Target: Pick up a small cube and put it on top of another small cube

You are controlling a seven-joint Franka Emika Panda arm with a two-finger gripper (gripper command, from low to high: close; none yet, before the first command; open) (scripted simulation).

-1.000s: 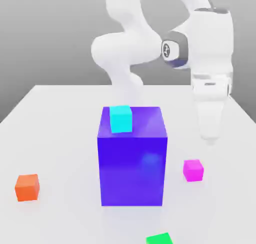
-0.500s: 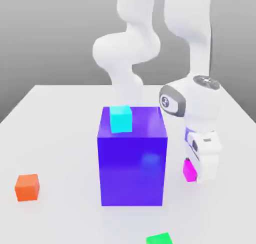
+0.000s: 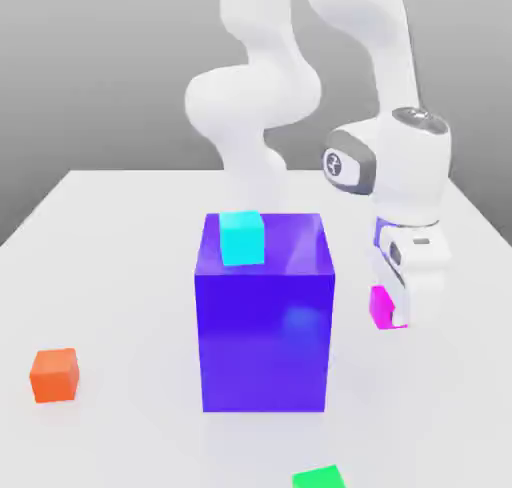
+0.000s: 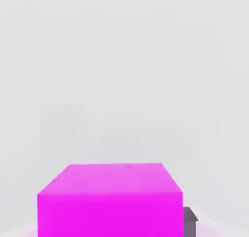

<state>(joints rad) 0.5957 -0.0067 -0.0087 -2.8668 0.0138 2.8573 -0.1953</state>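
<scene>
The tool (image 3: 391, 310) is clamped on the small, plain, bright magenta-pink cube (image 3: 380, 309), so your task's cube sits between its fingertips. In the hand view you can see a dark finger pad (image 4: 190, 223) right against one side of the cube. The white robot arm (image 3: 412, 171) reaches down to the tool from above.

Towards the exterior view's left from the tool stands the big blue-purple block (image 3: 264, 341), with a small cyan cube (image 3: 242, 239) on its top, higher than your tool. Well apart from the tool, beyond that block, a small orange cube (image 3: 54, 376) rests on the pale bench (image 3: 140, 306). A small green cube (image 3: 319, 479) lies nearer the camera than the tool, cut by the picture's edge.

You look to be at the lift, with the stacking yet to do. Keep your squeeze firm and even, and raise the tool straight up before you travel, so the cube doesn't twist or slip. The task doesn't say which small cube is the base. If it's the cyan one, climb well above the block's top first, or the cube you carry may clip its side. Then centre over the base, square your faces to it, lower slowly until they touch, and open gently before backing straight up, lest you drag the stack over.
</scene>
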